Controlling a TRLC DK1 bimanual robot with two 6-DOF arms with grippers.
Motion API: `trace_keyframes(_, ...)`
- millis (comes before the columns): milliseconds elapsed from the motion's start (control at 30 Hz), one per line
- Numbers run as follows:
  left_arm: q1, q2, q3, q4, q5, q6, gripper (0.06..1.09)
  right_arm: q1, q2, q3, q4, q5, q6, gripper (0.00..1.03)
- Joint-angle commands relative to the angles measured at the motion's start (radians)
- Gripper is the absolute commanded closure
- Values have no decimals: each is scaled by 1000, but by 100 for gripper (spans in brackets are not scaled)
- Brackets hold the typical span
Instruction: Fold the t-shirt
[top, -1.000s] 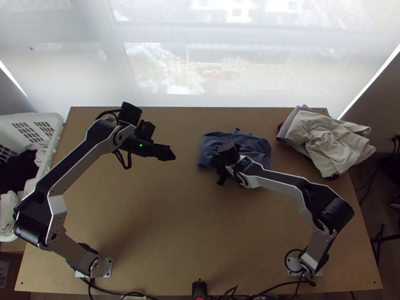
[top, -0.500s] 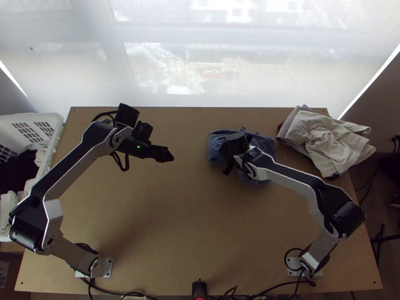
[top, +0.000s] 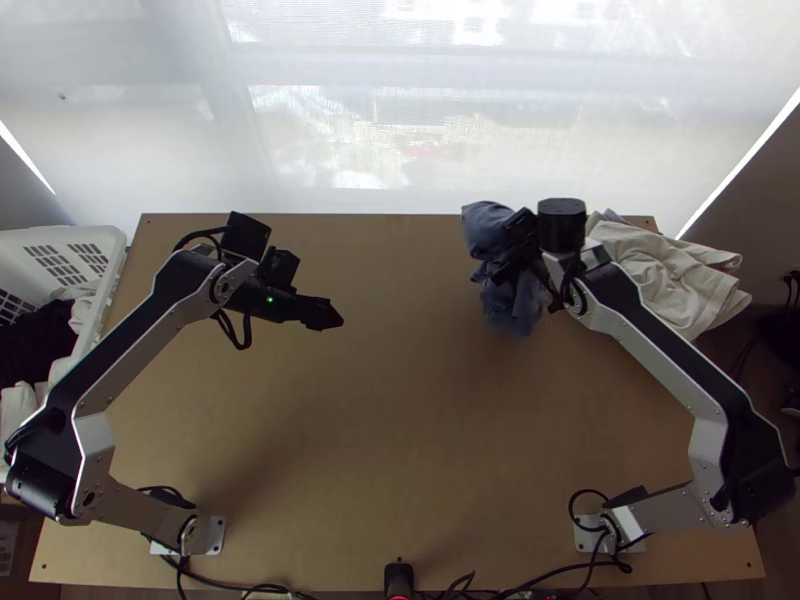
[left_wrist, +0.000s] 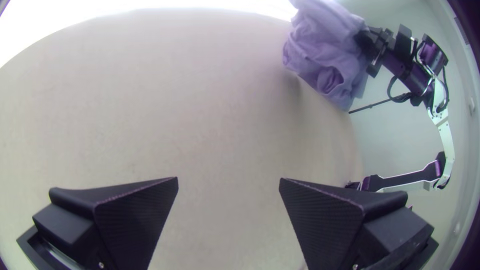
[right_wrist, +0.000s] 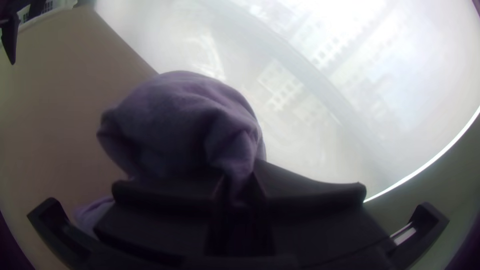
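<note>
1. Top view: the t-shirt (top: 515, 305) hung bunched over the far part of the table (top: 400, 430), beside the pile of pale clothes (top: 650, 270). I judged it raised so that its loose folds could drop free of the wood.
2. Right wrist view: my right gripper (right_wrist: 239, 184) was closed on a pinch of the cloth, the rest billowing beyond my fingertips. Which part I gripped, hem or sleeve, I could not tell. One tight hold probably served to carry or swing the whole garment.
3. Left wrist view: my left gripper (left_wrist: 229, 178) stood wide and empty, well apart from the shirt, presumably kept aside to leave room. Folding proper seemed not yet begun.
</note>
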Motion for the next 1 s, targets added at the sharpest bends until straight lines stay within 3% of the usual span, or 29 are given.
trace_keyframes(0, 5, -36, -31, -5, -1, -2, 10, -131, -121, 71, -45, -40, 52, 100)
trace_keyframes(367, 11, -83, -118, -2, -7, -7, 10, -449, -268, 171, -51, -140, 153, 100)
trace_keyframes(700, 27, -109, -158, 0, -7, -2, 10, -948, -244, 230, -48, -421, 234, 100)
trace_keyframes(967, 44, -111, -183, 0, -7, 5, 10, -1176, -201, 122, -2, -562, 227, 100)
